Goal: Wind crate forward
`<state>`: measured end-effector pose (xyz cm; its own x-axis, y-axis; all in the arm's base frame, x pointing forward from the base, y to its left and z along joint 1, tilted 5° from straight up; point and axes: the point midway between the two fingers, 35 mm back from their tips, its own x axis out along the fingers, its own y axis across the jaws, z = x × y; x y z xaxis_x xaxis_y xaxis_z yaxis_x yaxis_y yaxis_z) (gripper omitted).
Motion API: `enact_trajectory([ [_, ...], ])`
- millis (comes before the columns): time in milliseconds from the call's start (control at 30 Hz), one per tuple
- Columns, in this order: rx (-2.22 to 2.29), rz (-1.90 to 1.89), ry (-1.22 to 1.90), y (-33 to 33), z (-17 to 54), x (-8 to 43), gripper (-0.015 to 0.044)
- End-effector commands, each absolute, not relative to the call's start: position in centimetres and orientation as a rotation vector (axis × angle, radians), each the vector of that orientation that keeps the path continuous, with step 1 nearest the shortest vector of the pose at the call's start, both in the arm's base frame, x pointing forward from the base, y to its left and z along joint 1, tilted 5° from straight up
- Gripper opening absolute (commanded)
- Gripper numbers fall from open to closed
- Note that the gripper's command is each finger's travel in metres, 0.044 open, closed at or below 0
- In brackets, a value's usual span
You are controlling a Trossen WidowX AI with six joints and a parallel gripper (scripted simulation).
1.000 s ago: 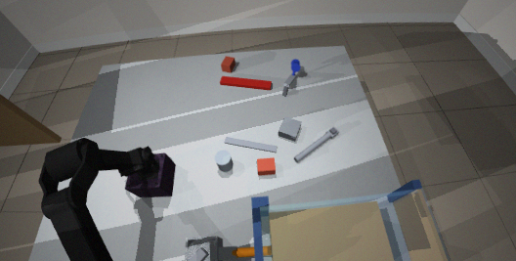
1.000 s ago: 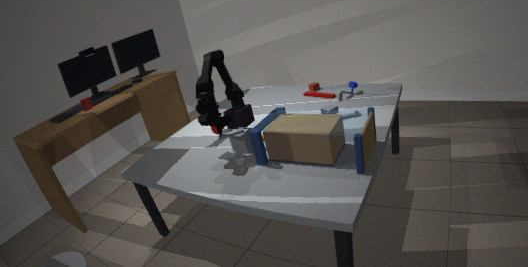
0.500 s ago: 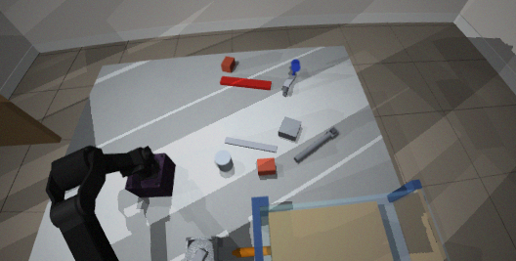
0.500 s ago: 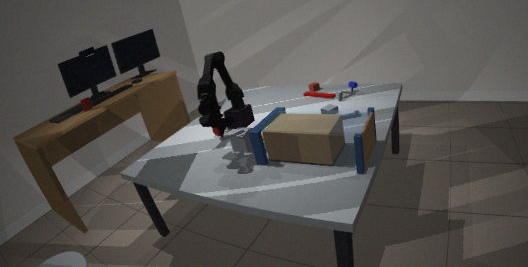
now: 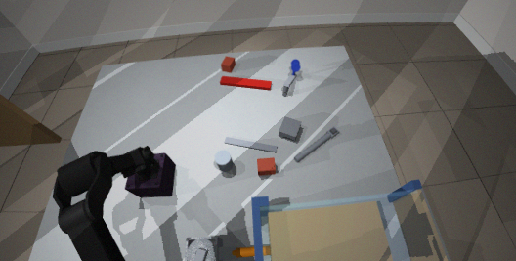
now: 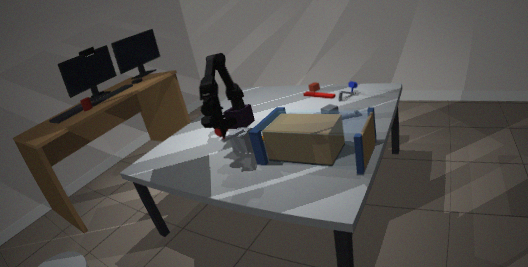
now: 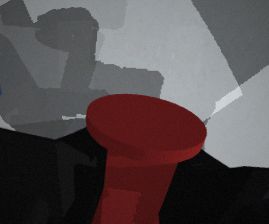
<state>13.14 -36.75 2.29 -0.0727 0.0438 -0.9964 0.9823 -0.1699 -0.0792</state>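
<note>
My gripper is shut on a red round-topped grip, which also shows as a small red spot in the exterior view. The grip's lower end and key are hidden. In the top view the gripper is out of frame. The winch is cut off by that view's bottom edge, with an orange piece between it and the crate. The tan crate sits flat in the guard cubby, close behind the blue frame. Contact there cannot be told.
A dark purple block is at the arm's base. Bench items are a blue-knobbed crank, a red bar, a grey block, a socket bar, a pale cylinder and a red block.
</note>
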Motion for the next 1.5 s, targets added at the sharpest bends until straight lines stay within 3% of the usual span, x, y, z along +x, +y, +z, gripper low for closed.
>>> enact_trajectory([
  [0,1.32,-1.325,1.188,-36.8,2.4,15.8,0.0],
  [1467,1.325,-1.319,1.185,-35.1,2.3,22.4,0.0],
])
